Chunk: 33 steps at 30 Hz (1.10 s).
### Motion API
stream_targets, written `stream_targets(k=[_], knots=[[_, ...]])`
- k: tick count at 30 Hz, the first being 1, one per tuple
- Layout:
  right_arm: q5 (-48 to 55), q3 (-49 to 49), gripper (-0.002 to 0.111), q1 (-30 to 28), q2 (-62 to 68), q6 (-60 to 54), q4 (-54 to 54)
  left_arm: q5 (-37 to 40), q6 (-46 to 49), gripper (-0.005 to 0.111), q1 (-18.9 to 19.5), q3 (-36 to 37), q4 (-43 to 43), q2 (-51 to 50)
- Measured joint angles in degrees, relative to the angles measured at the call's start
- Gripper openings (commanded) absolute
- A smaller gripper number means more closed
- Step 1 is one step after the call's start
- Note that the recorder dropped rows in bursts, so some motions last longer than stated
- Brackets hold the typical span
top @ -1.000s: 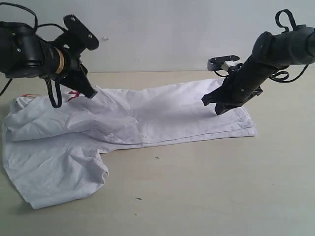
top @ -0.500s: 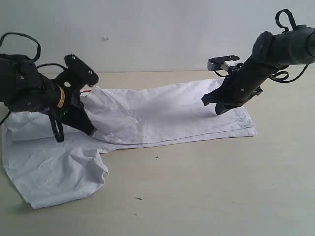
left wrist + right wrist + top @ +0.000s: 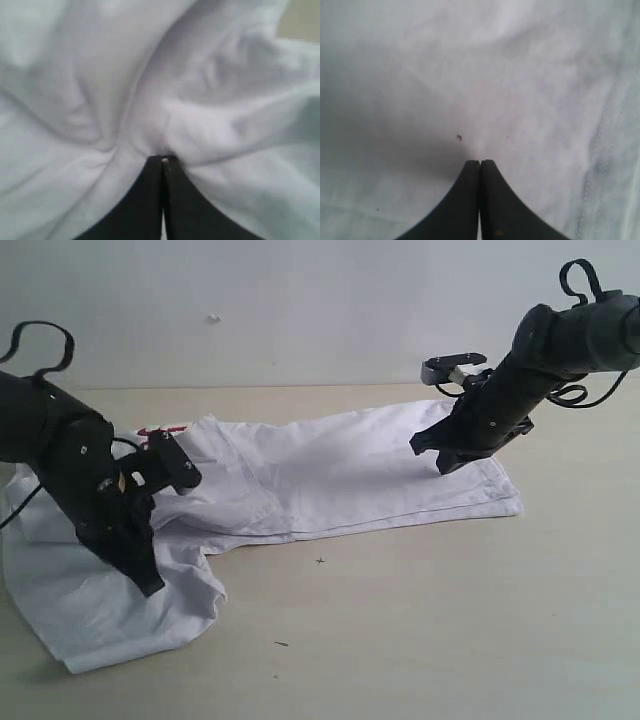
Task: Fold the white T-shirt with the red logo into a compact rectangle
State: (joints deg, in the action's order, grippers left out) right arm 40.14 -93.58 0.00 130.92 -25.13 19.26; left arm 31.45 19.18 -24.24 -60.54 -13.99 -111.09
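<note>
White T-shirt: crumpled at left.
Left jaws: closed, pinching a fold of it.
Right jaws: closed, empty, on its right end.

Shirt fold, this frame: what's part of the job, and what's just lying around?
In the job:
- white T-shirt, partly folded
- left gripper, shut on a pinch of its cloth
- right gripper, shut, tip on the shirt

Lying about:
- dark specks on the table
</note>
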Motion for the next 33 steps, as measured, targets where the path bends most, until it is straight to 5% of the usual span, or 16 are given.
stream_targets(k=[4, 11, 16, 24, 33], knots=[[0.0, 0.0, 0.0, 0.0, 0.0, 0.0, 0.0, -4.19, 3.77, 0.0, 0.0, 0.04, 4.38, 4.37], [0.0, 0.0, 0.0, 0.0, 0.0, 0.0, 0.0, -23.47, 4.3, 0.001, 0.75, -0.8, 10.03, 5.67], [0.0, 0.0, 0.0, 0.0, 0.0, 0.0, 0.0, -30.98, -2.04, 0.036, 2.33, -3.24, 11.06, -0.33], [-0.2, 0.0, 0.0, 0.0, 0.0, 0.0, 0.0, -23.54, -8.35, 0.037, 7.58, -14.1, 11.17, -9.0], [-0.91, 0.0, 0.0, 0.0, 0.0, 0.0, 0.0, -16.58, -6.19, 0.037, 9.22, -15.35, 11.29, -7.15]])
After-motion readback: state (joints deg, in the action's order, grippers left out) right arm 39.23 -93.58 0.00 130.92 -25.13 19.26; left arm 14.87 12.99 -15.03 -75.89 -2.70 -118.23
